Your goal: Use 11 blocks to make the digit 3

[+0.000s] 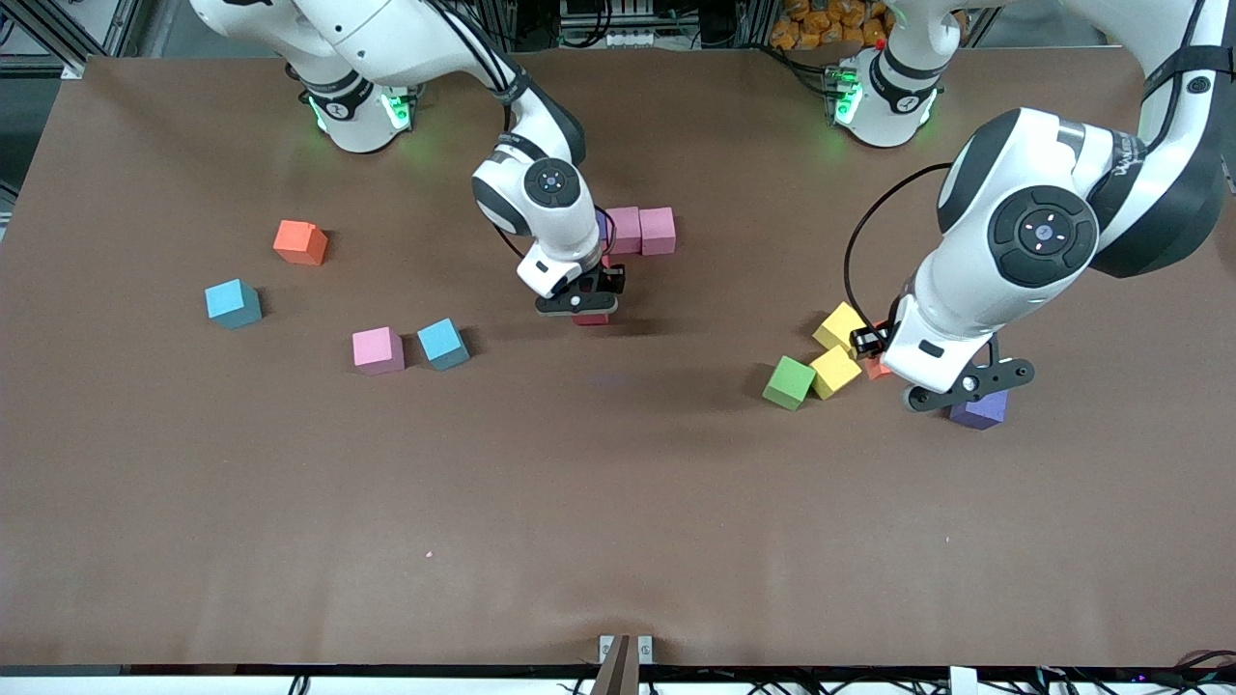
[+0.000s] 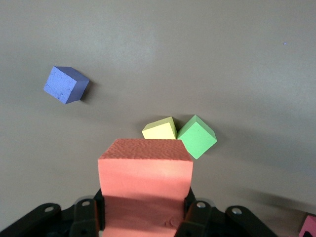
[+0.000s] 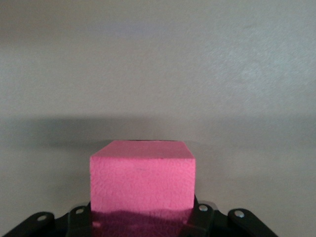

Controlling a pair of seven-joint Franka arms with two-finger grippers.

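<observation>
My right gripper (image 1: pixel 590 309) is shut on a red block (image 1: pixel 591 318), which looks deep pink (image 3: pixel 142 177) in the right wrist view. It hangs low over the table, just nearer the front camera than two touching pink blocks (image 1: pixel 640 231). My left gripper (image 1: pixel 886 367) is shut on a salmon-red block (image 2: pixel 145 168), up in the air over the yellow blocks (image 1: pixel 836 349). A green block (image 1: pixel 789 382) touches the nearer yellow one. A purple block (image 1: pixel 978 410) lies beside them. Orange (image 1: pixel 300 241), two light blue (image 1: pixel 233 303) (image 1: pixel 443 344) and one pink (image 1: pixel 377 349) lie loose toward the right arm's end.
Bare brown table (image 1: pixel 599 521) fills the wide strip nearest the front camera. Both arm bases stand along the edge farthest from that camera. The left arm's bulky elbow (image 1: pixel 1043 232) hangs over its end of the table.
</observation>
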